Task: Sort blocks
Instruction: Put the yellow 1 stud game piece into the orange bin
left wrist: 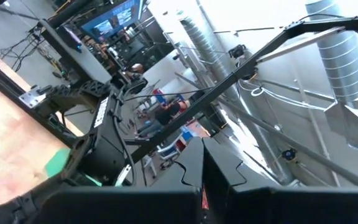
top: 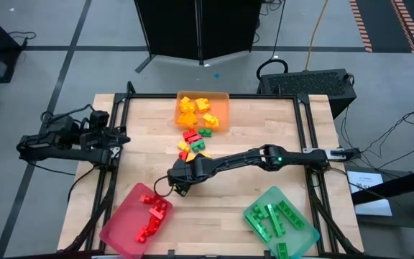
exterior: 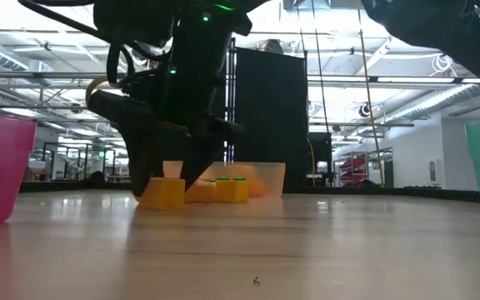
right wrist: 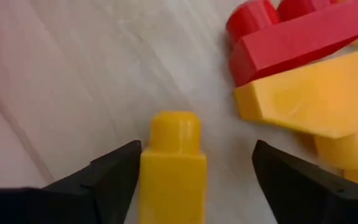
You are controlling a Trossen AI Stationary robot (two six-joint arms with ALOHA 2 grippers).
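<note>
Up close, a yellow block (right wrist: 171, 168) is seen between the right gripper (right wrist: 194, 180)'s wide-open fingers, not clamped. From above it's hidden by the arm.

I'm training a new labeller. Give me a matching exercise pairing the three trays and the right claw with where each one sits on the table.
1. orange tray
2. red tray
3. green tray
4. right claw

A. near edge, right-arm side
B. far edge, middle
C. mid-table, beside the red tray
D. near edge, left-arm side

Pairs: 1-B, 2-D, 3-A, 4-C
</note>
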